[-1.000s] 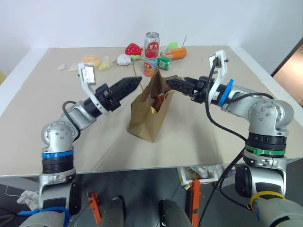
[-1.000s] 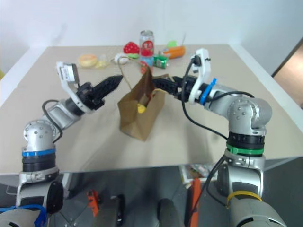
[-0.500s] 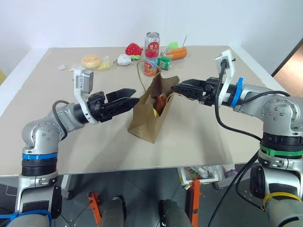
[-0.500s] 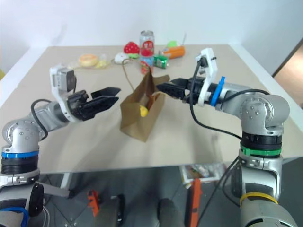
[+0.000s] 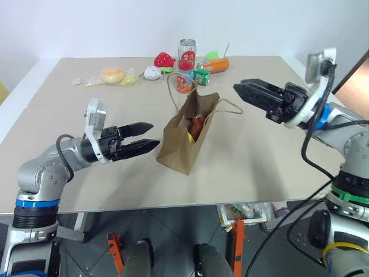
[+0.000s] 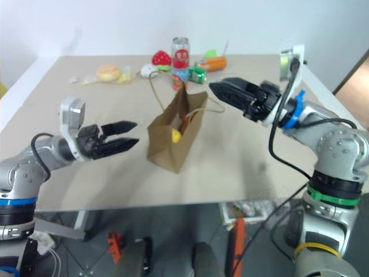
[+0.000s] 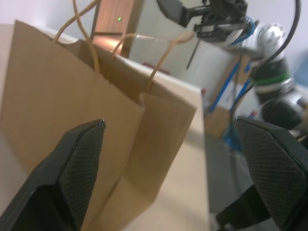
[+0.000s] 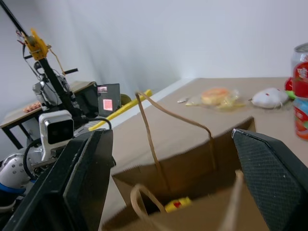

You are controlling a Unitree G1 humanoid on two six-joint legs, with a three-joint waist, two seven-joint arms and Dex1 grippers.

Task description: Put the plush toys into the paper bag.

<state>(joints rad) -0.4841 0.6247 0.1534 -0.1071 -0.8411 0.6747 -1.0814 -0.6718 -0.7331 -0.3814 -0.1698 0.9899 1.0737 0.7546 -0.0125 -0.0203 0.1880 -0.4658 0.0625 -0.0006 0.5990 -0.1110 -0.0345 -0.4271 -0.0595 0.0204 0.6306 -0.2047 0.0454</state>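
Head views: paper bag point(image 5: 187, 135) stands upright mid-table point(image 5: 277, 167), mouth open, rope handles sticking up; inside it a brown shape and a yellow-tipped one, likely both plush toys point(image 5: 194, 127), so task looks done or nearly. Left gripper point(image 5: 143, 137) sits low just beside the bag's left wall, fingers spread, nothing between them, not touching. Right gripper point(image 5: 243, 90) hangs up and to the right of the bag, well apart, jaws apart and empty too. Both arms flank the bag, probably clear of it so it won't tip. Back edge of table: red strawberry toy point(image 5: 164, 59), small white round toy point(image 5: 151, 72), soda can point(image 5: 185, 56), other snack bits, none of these belong in the bag. Left wrist view: bag wall point(image 7: 72, 110) close up between the wide-set fingers, handles above, right gripper point(image 7: 192, 12) far behind. Right wrist view: looks down over the bag's open mouth point(image 8: 187, 168), a yellow bit point(image 8: 177, 204) low inside; fingers wide, holding nothing.
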